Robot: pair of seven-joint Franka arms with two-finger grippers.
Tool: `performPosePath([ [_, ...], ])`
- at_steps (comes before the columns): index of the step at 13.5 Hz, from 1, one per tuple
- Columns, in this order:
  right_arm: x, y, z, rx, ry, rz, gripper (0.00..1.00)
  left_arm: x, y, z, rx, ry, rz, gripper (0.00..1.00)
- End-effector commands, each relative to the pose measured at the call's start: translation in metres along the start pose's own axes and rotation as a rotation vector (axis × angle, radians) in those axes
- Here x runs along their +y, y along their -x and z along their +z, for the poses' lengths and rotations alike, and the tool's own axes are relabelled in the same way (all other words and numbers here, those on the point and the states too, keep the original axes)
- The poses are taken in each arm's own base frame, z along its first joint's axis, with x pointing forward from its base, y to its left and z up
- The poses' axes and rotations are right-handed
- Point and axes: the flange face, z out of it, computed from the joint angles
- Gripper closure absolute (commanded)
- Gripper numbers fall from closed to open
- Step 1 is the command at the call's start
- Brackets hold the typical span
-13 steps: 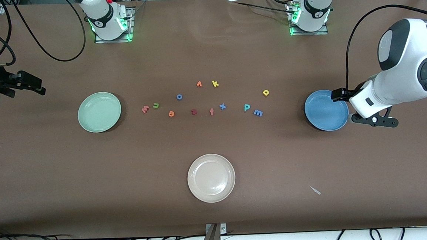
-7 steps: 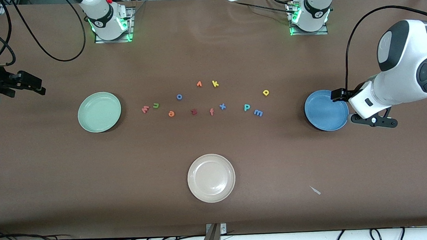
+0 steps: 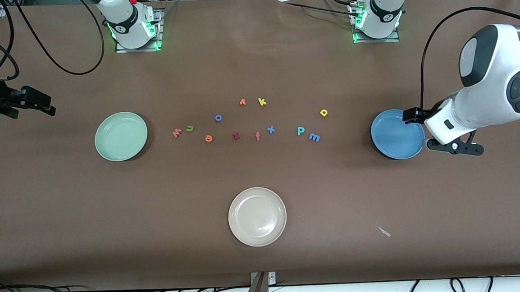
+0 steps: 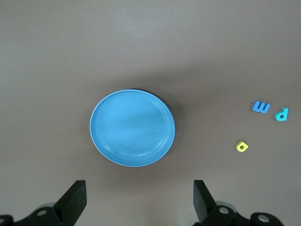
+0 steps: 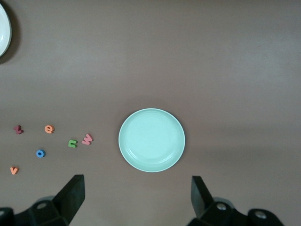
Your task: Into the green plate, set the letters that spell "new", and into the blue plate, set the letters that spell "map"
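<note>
Two hands hang in the air with their fingers spread wide apart and nothing between them. The left hand (image 3: 455, 145) is up over the table (image 3: 267, 263) at the left arm's end, just beside the blue plate (image 3: 397, 134); in the left wrist view its two dark fingertips (image 4: 75, 200) frame that plate (image 4: 132, 127), which holds nothing. The right hand (image 3: 27, 102) is up over the right arm's end of the table, well apart from the green plate (image 3: 121, 136); in the right wrist view that plate (image 5: 151, 140) also holds nothing.

All the letters lie loose on the table between the two plates. Nearest the green plate are the pink-red w (image 3: 177, 132) and the green n (image 3: 189, 128), just beside each other, with the orange e (image 3: 208, 138) a little nearer the front camera. Toward the blue plate lie the teal p (image 3: 301, 130) and the blue m (image 3: 314, 137), close together, and the yellow a (image 3: 324, 112) farther from the camera than both.

In the middle are the blue o (image 3: 218, 117), the dark red z (image 3: 236, 136), the orange f (image 3: 257, 136), the blue x (image 3: 271, 129), an orange v (image 3: 242, 102) and the yellow k (image 3: 262, 101). A beige plate (image 3: 257, 216) sits nearer the camera than the letters.
</note>
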Motion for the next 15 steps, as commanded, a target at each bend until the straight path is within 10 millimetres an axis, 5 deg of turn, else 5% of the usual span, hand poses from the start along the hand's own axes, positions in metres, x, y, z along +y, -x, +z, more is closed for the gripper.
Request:
performPosePath([
  [1,-0.0014,-0.0002,-0.005,-0.003,0.013,0.008,0.0,0.0002,0.0012,-0.0042,0.0,0.01,0.015,0.0],
  [15,-0.0014,-0.0002,-0.005,-0.003,0.013,0.007,0.0,0.0077,0.0015,0.004,-0.02,0.068,-0.007,0.0],
])
